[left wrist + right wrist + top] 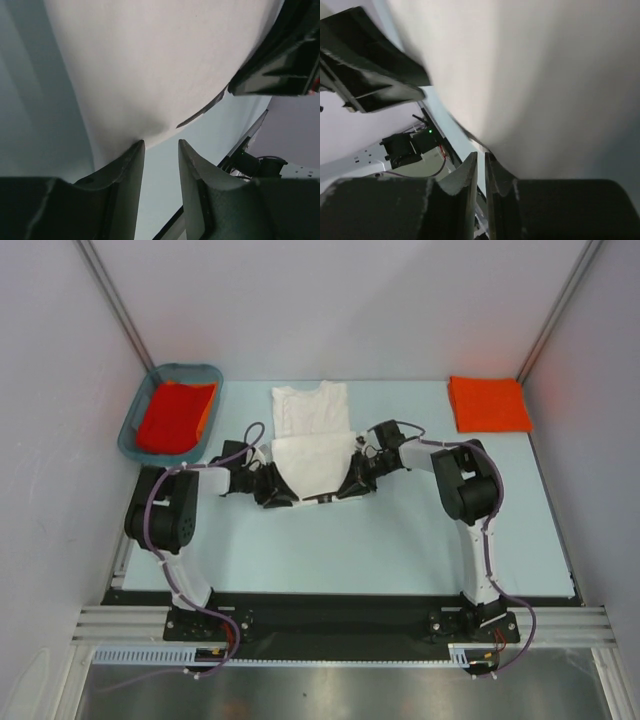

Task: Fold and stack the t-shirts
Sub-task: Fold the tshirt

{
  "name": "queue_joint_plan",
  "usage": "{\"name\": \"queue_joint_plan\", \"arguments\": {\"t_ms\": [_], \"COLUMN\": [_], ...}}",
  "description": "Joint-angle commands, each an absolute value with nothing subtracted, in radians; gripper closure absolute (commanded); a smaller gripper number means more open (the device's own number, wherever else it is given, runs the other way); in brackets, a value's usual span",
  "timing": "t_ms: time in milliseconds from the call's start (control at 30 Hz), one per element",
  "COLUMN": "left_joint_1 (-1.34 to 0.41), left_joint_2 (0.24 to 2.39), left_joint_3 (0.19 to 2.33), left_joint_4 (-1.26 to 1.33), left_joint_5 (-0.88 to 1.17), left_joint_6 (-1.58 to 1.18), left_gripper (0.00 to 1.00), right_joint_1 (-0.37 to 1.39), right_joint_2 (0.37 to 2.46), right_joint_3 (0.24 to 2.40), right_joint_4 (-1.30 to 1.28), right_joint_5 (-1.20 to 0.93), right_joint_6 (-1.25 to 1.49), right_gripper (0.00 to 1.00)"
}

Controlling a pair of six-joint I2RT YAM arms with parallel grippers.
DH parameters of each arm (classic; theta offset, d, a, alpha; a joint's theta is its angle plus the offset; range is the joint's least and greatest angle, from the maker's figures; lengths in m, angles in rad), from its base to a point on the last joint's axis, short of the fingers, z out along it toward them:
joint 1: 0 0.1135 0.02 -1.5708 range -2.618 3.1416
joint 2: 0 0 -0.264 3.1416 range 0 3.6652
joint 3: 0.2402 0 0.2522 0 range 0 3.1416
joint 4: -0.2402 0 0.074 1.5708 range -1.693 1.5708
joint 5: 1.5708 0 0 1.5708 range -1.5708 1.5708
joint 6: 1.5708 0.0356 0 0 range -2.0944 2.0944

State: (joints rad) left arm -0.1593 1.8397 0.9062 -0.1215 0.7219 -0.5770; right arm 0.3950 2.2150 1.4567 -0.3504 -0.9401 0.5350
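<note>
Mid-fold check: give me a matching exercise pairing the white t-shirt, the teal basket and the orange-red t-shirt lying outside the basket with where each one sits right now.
Things:
1. white t-shirt
2. teal basket
3. loose orange-red t-shirt

Places:
A. far right, folded flat on its own
B. centre, partly folded
C. far left, holding orange-red cloth

Pairs: 1-B; 2-C; 3-A
</note>
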Motion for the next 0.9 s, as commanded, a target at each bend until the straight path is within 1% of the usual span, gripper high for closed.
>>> {"name": "queue_joint_plan", "arguments": {"t_ms": [0, 67, 167, 200, 233, 300, 333, 433, 500, 533, 700, 767, 867], "left_joint_1": [-0.127, -0.126, -0.126, -0.126, -0.126, -0.126, -0.126, -0.126, -0.126, -0.126, -0.127, -0.126, -0.124], "left_joint_2": [1.868, 1.862, 1.764, 1.687, 1.648, 1.568, 1.504, 1.439, 1.436, 1.442, 1.589, 1.658, 1.652], "left_joint_3": [0.893, 0.873, 0.812, 0.799, 0.789, 0.773, 0.770, 0.772, 0.773, 0.778, 0.801, 0.845, 0.858], "left_joint_4": [-0.089, -0.112, -0.135, -0.152, -0.190, -0.228, -0.241, -0.212, -0.164, -0.128, 0.036, 0.063, 0.061], "left_joint_5": [0.649, 0.643, 0.646, 0.653, 0.655, 0.658, 0.667, 0.701, 0.716, 0.713, 0.719, 0.697, 0.646], "left_joint_6": [-0.522, -0.508, -0.491, -0.482, -0.473, -0.456, -0.462, -0.550, -0.598, -0.638, -0.736, -0.726, -0.727], "left_gripper": [0.60, 0.62, 0.62, 0.62, 0.59, 0.57, 0.53, 0.51, 0.51, 0.50, 0.51, 0.52, 0.53], "right_joint_1": [0.292, 0.236, 0.200, 0.195, 0.192, 0.195, 0.199, 0.259, 0.320, 0.342, 0.402, 0.399, 0.393], "right_joint_2": [2.236, 2.247, 2.172, 2.127, 2.050, 1.978, 1.927, 1.920, 1.948, 1.963, 2.133, 2.163, 2.145], "right_joint_3": [1.391, 1.352, 1.275, 1.252, 1.232, 1.204, 1.200, 1.248, 1.336, 1.357, 1.515, 1.535, 1.517], "right_joint_4": [-0.294, -0.336, -0.423, -0.436, -0.443, -0.456, -0.448, -0.423, -0.428, -0.414, -0.339, -0.325, -0.325], "right_joint_5": [-0.933, -0.920, -0.917, -0.898, -0.888, -0.885, -0.884, -0.885, -0.871, -0.861, -0.842, -0.815, -0.769], "right_joint_6": [0.508, 0.448, 0.374, 0.373, 0.373, 0.396, 0.414, 0.471, 0.500, 0.514, 0.638, 0.656, 0.664], "right_gripper": [0.84, 0.84, 0.85, 0.85, 0.85, 0.84, 0.83, 0.82, 0.81, 0.78, 0.76, 0.76, 0.76]}}
